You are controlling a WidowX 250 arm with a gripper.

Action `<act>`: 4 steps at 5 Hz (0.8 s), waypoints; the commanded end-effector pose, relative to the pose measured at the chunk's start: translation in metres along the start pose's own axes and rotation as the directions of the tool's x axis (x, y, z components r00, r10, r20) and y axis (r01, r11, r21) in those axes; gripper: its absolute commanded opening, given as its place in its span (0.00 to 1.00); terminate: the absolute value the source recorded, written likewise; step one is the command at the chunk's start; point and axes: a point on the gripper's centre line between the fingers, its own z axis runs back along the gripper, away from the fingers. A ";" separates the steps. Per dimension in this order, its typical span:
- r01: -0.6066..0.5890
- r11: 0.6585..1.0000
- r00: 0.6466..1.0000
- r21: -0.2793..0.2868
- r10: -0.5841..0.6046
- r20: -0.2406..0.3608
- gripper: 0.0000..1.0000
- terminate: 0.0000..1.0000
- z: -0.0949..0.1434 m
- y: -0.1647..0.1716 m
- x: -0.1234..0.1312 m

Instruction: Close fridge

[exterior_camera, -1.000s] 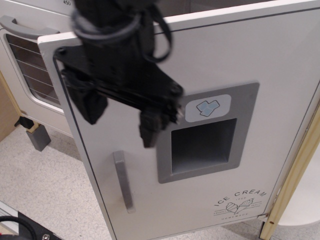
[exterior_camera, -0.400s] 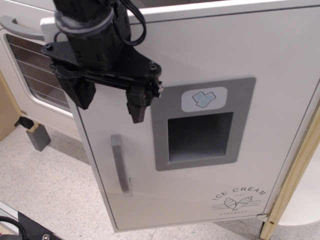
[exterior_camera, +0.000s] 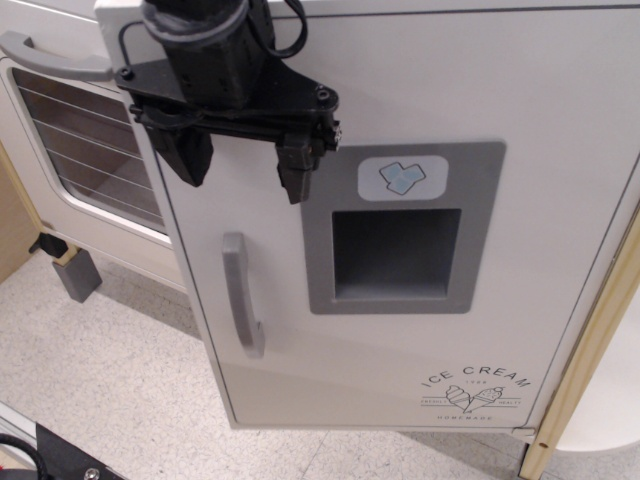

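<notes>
The white fridge door point(exterior_camera: 400, 110) fills most of the view, with a grey vertical handle point(exterior_camera: 242, 295), a grey recessed dispenser panel point(exterior_camera: 397, 235) with an ice-cube icon, and an "ICE CREAM" logo point(exterior_camera: 475, 390) at the bottom right. Its left edge stands a little in front of the oven, so the door looks slightly ajar. My black gripper point(exterior_camera: 243, 168) is open and empty. Its two fingers point(exterior_camera: 294, 170) point down against the upper left of the door, above the handle.
The white oven door point(exterior_camera: 90, 160) with a barred window and horizontal grey handle point(exterior_camera: 45, 55) stands at the left. A small grey block point(exterior_camera: 77, 273) sits on the speckled floor below it. A beige wooden post point(exterior_camera: 590, 350) runs down the right side.
The fridge door has swung further towards shut, its face turning flatter to the camera. My gripper has moved at about the same height and stays against the door's upper left, still open.
</notes>
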 end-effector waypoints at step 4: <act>-0.097 0.995 0.986 -0.011 0.098 0.134 1.00 0.00 -0.013 0.018 0.069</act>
